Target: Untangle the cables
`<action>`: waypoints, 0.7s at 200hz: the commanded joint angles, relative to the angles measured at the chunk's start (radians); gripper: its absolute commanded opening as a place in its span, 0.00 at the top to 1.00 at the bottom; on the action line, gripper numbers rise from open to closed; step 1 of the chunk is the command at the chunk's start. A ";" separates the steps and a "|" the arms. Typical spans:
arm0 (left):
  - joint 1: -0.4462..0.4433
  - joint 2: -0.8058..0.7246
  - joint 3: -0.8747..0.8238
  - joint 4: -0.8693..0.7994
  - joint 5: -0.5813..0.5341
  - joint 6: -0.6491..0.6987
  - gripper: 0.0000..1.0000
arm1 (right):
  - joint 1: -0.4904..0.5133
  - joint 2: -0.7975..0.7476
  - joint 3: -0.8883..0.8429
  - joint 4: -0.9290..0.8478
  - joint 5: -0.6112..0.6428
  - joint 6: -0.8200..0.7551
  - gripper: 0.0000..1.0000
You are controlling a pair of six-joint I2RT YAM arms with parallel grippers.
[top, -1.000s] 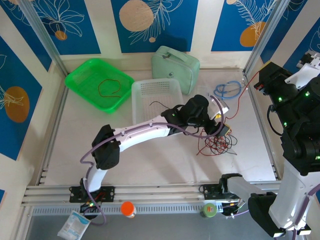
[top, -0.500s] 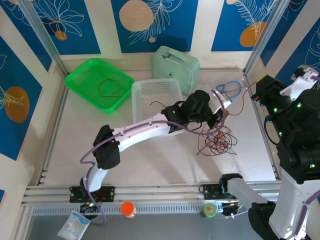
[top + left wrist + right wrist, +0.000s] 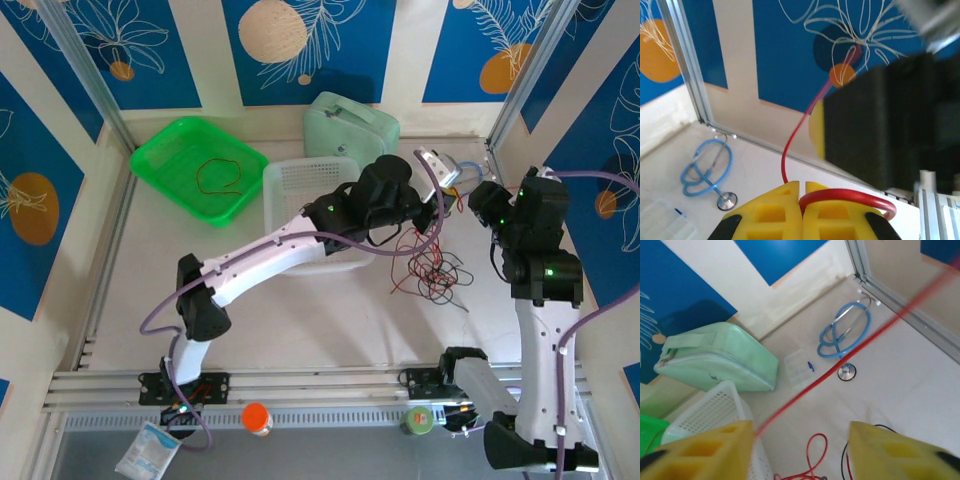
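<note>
The cables are a loose tangle of thin red and black wires point(image 3: 432, 272) on the table right of centre. My left gripper point(image 3: 443, 200) hovers above and behind the tangle, with its yellow fingers point(image 3: 770, 215) shut on one red wire point(image 3: 850, 196). That wire loops over the right finger. Close to its right, my right gripper point(image 3: 476, 200) stands open. A taut red wire point(image 3: 860, 347) runs diagonally past its left finger point(image 3: 700, 452), touching it. Red and black loops point(image 3: 815, 452) lie on the table below. Another red wire loop point(image 3: 218, 175) rests in the green tray point(image 3: 165, 150).
A white basket point(image 3: 310, 185) sits under my left arm, with a mint-green pouch point(image 3: 352, 122) behind it. A blue stethoscope point(image 3: 845, 335) and a small clear box point(image 3: 799, 365) lie at the back right, near the metal frame rail point(image 3: 500, 120).
My left gripper shut on a red wire and rose toward the back right, pulling the tangle with it. My right arm swung in toward the left gripper, and its jaws opened off the red wire.
</note>
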 commanded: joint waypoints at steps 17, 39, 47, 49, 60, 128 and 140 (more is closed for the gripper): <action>0.002 -0.033 0.080 -0.014 -0.099 0.023 1.00 | -0.115 -0.072 -0.082 0.039 -0.158 0.029 0.22; 0.004 -0.010 0.130 -0.031 -0.144 0.018 1.00 | -0.142 -0.134 -0.126 0.005 -0.204 0.036 0.10; 0.005 -0.002 0.146 -0.036 -0.158 0.016 1.00 | -0.146 -0.161 -0.142 -0.013 -0.218 0.040 0.06; 0.005 0.000 0.150 -0.036 -0.160 0.016 1.00 | -0.146 -0.168 -0.147 -0.016 -0.221 0.042 0.06; 0.005 0.014 0.169 -0.043 -0.173 0.017 1.00 | -0.146 -0.212 -0.174 -0.035 -0.243 0.053 0.04; 0.012 0.055 0.235 -0.051 -0.222 0.017 1.00 | -0.129 -0.461 -0.397 -0.153 -0.458 0.174 0.14; 0.013 0.055 0.238 -0.046 -0.224 0.017 1.00 | -0.124 -0.479 -0.433 -0.156 -0.483 0.181 0.15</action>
